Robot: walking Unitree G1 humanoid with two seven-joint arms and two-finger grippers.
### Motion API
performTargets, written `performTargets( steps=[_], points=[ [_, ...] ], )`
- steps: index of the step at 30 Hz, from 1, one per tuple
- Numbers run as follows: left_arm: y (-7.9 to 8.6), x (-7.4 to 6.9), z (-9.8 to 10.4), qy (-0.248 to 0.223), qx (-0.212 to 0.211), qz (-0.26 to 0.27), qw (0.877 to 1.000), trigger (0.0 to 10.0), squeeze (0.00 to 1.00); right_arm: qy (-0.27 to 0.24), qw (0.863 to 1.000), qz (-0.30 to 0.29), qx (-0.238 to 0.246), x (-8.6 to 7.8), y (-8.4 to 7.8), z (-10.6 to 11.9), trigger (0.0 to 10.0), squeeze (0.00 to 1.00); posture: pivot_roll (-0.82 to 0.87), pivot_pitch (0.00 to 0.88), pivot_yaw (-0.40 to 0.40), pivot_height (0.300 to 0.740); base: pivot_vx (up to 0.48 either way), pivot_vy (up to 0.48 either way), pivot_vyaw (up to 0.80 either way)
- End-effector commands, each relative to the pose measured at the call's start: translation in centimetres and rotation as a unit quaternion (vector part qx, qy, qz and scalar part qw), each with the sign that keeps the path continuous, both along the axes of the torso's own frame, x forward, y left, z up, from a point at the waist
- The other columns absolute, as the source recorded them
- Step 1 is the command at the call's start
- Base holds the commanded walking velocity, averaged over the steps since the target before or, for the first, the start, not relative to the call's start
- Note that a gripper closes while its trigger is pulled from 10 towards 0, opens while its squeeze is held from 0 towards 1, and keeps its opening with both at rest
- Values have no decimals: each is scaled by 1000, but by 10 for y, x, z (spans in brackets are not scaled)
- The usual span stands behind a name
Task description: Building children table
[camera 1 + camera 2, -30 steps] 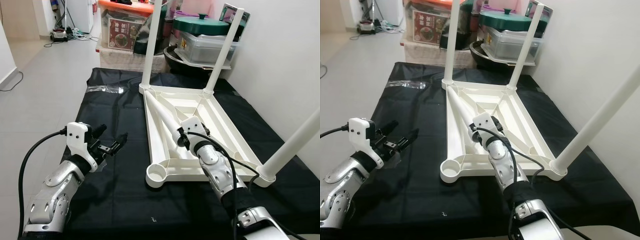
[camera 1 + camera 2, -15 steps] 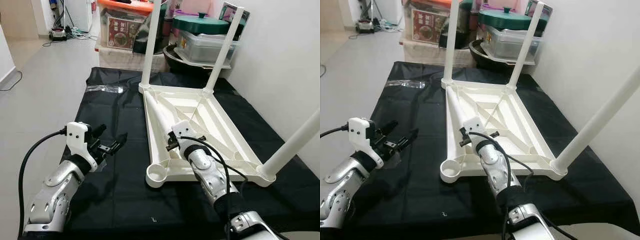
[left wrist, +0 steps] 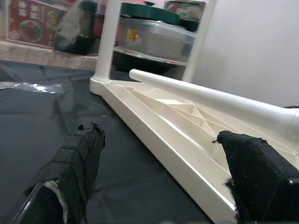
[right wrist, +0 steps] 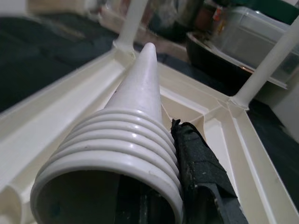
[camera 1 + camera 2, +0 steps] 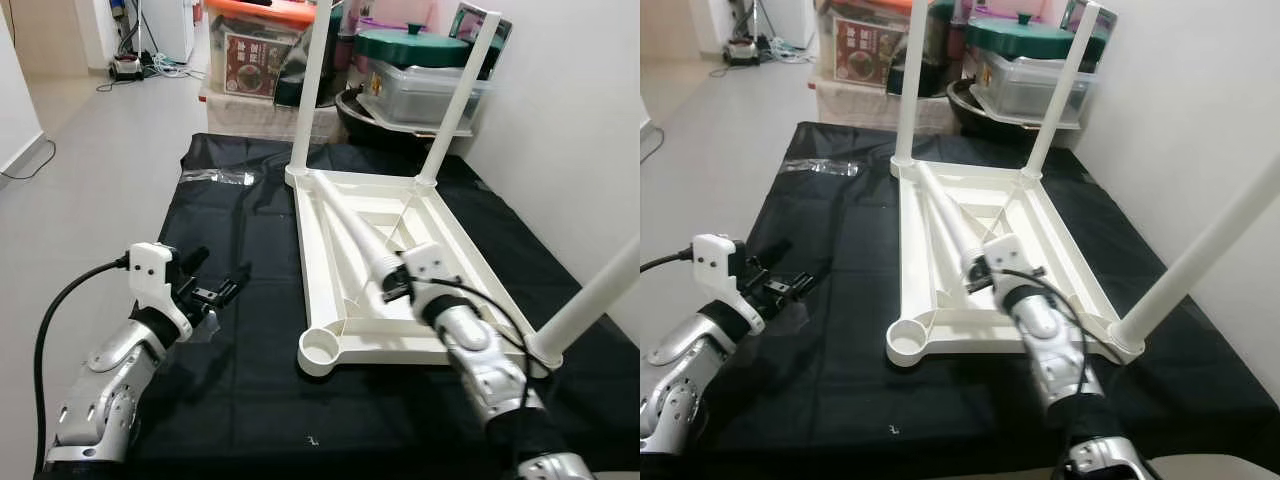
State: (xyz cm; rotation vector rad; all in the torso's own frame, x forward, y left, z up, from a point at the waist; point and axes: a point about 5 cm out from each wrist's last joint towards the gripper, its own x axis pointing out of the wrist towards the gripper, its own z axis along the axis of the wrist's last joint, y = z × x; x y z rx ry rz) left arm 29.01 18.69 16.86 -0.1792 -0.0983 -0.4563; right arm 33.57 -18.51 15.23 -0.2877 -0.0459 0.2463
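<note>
A white children's table (image 5: 318,262) lies upside down on a black cloth (image 5: 240,250). Three legs stand up from its corners, two far and one near right (image 5: 600,295). The near left corner socket (image 5: 321,350) has no leg in it. A loose white leg (image 5: 350,225) lies slanted over the table's underside, its tip toward the far left corner. My right gripper (image 5: 398,283) is shut on its threaded end (image 4: 112,154), with one finger (image 4: 196,154) pressed against the ridges. My left gripper (image 5: 213,292) hovers open over the cloth left of the table, fingers (image 3: 74,158) spread wide.
Storage boxes (image 5: 255,60) and a green-lidded pot (image 5: 420,45) are stacked beyond the far end of the cloth. A white wall (image 5: 570,150) runs close along the right. A clear plastic wrapper (image 5: 215,177) lies on the cloth's far left. Bare grey floor (image 5: 90,170) stretches to the left.
My right gripper has swung to the right, carrying the leg's threaded end away from the near left part of the frame. The left arm has barely moved.
</note>
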Motion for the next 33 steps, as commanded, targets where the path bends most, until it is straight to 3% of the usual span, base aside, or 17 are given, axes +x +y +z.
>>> performTargets(
  steps=[1, 4, 5, 6, 7, 8, 9, 10, 12, 13, 14, 17, 26, 28, 29, 30, 33],
  points=[
    [-1, 1, 2, -1, -10, -5, 1000, 10000, 0, -13, 998, 44, 36, -11, -6, 9, 0, 0, 67, 0, -134, 740, 0, 0, 0],
    [-1, 2, 4, -2, -16, -10, 1000, 10000, 0, -17, 995, 79, 57, -19, -8, 13, 0, 0, 67, 0, -134, 740, 0, 0, 0],
    [-1, 3, 8, -3, -41, -17, 999, 10000, 0, -19, 990, 109, 91, -25, -7, 18, 0, 0, 67, 0, -134, 740, 0, 0, 0],
    [1, 4, 14, -3, -101, -20, 995, 10000, 0, -20, 982, 134, 130, -28, -1, 22, 0, 0, 55, 0, -120, 740, 0, 0, 0],
    [1, 4, 14, -3, -101, -20, 995, 10000, 0, -20, 982, 134, 130, -28, -1, 22, 0, 0, 55, 0, -120, 740, 0, 0, 0],
    [1, 5, 18, 0, -162, -27, 986, 10000, 0, -19, 973, 153, 172, -30, 6, 25, 0, 0, 47, 0, -114, 740, 0, 0, 0],
    [1, 5, 18, 0, -162, -27, 986, 10000, 0, -19, 973, 153, 172, -30, 6, 25, 0, 0, 47, 0, -114, 740, 0, 0, 0],
    [-2, 6, 20, 5, -227, -38, 973, 10000, 0, -14, 960, 180, 215, -33, 17, 28, 0, 0, 47, 0, -114, 740, 0, 0, 0],
    [-12, 6, 21, 13, -303, -56, 951, 10000, 0, -4, 935, 227, 272, -43, 33, 32, 0, 0, 40, 0, -107, 740, 0, 0, 0],
    [-17, 6, 22, 15, -325, -63, 943, 10000, 0, 0, 925, 246, 290, -47, 38, 34, 0, 0, 40, 0, -107, 740, 0, 0, 0],
    [-17, 6, 22, 15, -325, -63, 943, 10000, 0, 0, 925, 246, 290, -47, 38, 34, 0, 0, 40, 0, -107, 740, 0, 0, 0],
    [-38, 5, 22, 33, -386, -91, 917, 10000, 0, 24, 904, 291, 313, -60, 47, 28, 0, 0, 45, 0, -107, 740, 0, 0, 0],
    [-55, 4, 22, 47, -428, -118, 895, 10000, 0, 55, 877, 359, 315, -77, 51, 22, 0, 0, 40, 0, -101, 740, 0, 0, 0],
    [-55, 4, 22, 47, -428, -118, 895, 10000, 0, 55, 877, 359, 315, -77, 51, 22, 0, 0, 40, 0, -101, 740, 0, 0, 0],
    [-53, 6, 26, 46, -438, -121, 890, 10000, 0, 67, 867, 378, 316, -82, 51, 22, 0, 0, 42, 0, -102, 740, 0, 0, 0],
    [-53, 6, 26, 46, -438, -121, 890, 10000, 0, 67, 867, 378, 316, -82, 51, 22, 0, 0, 42, 0, -102, 740, 0, 0, 0],
    [-38, 14, 33, 33, -445, -97, 890, 10000, 0, 94, 851, 412, 313, -90, 50, 17, 0, 0, 45, 0, -104, 740, 0, 0, 0]
  ],
)
